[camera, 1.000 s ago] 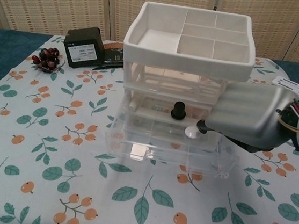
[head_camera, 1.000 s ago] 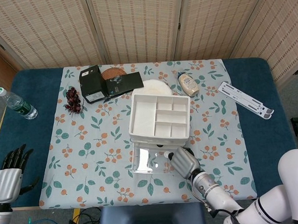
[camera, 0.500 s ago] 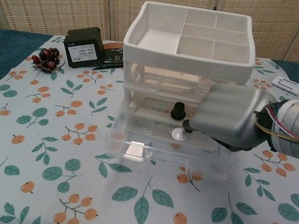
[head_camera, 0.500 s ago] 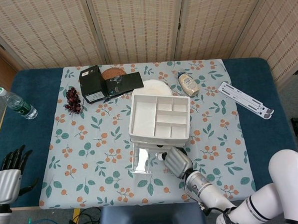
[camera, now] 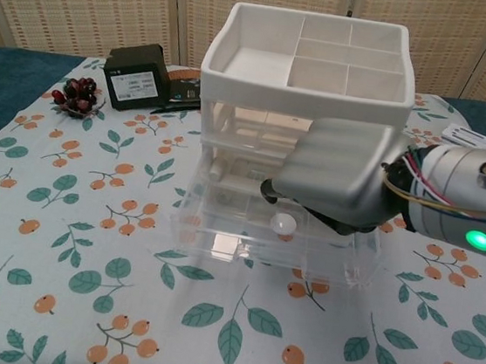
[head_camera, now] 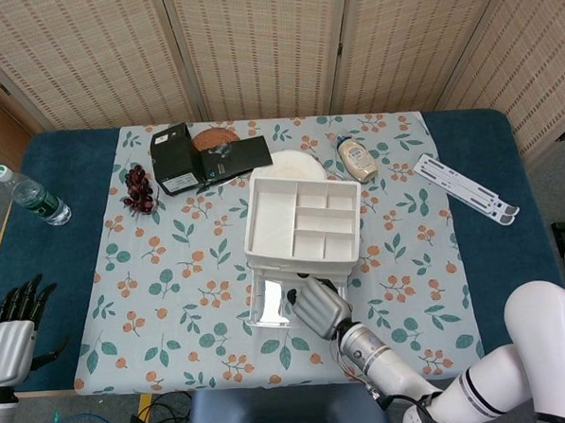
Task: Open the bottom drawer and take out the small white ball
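While bottom drawer (camera: 272,238) stands pulled out | small white ball (camera: 285,225) lies inside | right hand (camera: 340,180) above it, grip unclear | left hand (head_camera: 12,330) spread at table edge.

A blue table (head_camera: 483,248) under a leaf-and-berry tablecloth (head_camera: 182,274), laid with assorted items.

A white drawer organizer (head_camera: 303,222) stands near the middle, its clear bottom drawer (head_camera: 276,302) pulled out toward the front edge. Toward the back edge lie a black box (head_camera: 176,159), a cork coaster (head_camera: 215,138), a white plate (head_camera: 299,162) and a sauce bottle (head_camera: 357,158); grapes (head_camera: 138,190) sit further left. A water bottle (head_camera: 31,195) lies by the left edge, a white stand (head_camera: 465,190) toward the right.
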You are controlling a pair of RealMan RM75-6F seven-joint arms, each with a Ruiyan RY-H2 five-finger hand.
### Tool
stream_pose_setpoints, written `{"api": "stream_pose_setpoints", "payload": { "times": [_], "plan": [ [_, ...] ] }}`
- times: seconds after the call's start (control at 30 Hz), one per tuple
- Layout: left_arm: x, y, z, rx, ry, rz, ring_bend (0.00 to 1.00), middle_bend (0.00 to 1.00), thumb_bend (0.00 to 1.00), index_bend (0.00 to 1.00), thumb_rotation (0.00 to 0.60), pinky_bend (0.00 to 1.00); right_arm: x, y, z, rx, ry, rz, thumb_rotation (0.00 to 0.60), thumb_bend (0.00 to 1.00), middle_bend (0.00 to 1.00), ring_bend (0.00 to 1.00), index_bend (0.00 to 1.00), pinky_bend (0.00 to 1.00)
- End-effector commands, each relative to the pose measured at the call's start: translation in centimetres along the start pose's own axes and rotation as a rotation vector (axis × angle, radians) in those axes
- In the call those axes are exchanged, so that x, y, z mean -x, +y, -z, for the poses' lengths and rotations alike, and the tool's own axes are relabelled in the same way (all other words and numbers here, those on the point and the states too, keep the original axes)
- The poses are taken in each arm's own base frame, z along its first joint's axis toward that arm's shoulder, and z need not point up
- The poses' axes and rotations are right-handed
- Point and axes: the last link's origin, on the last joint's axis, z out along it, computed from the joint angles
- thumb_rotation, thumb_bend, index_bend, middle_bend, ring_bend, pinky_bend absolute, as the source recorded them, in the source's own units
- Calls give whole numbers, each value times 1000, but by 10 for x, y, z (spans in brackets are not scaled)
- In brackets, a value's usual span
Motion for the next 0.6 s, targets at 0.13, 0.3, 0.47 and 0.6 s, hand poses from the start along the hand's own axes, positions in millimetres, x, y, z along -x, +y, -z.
{"api": "stream_pose_setpoints", "payload": {
  "times": [0.13, 0.3, 0.47, 0.6],
  "plan": [
    [0, 3, 0, 6, 1, 1, 54, 1, 246, 109, 600, 73, -15, 11, 1, -18, 132, -176, 600, 656, 1000, 1000, 203, 1000],
    [-2, 2, 1, 0, 5, -2, 54, 1, 246, 109, 600, 73, -14, 16, -8, -56, 185, -349, 600, 335, 1000, 1000, 216, 1000],
    [-3, 2, 2, -4, 2, -2, 55, 1, 246, 109, 600, 73, -8, 18, -15, -73, 169, -427, 600, 118, 1000, 1000, 219, 1000],
    [-2, 4, 2, 1, -1, -1, 55, 1, 246, 109, 600, 73, -4, 18, -18, -68, 135, -452, 600, 16, 1000, 1000, 219, 1000]
  ]
}}
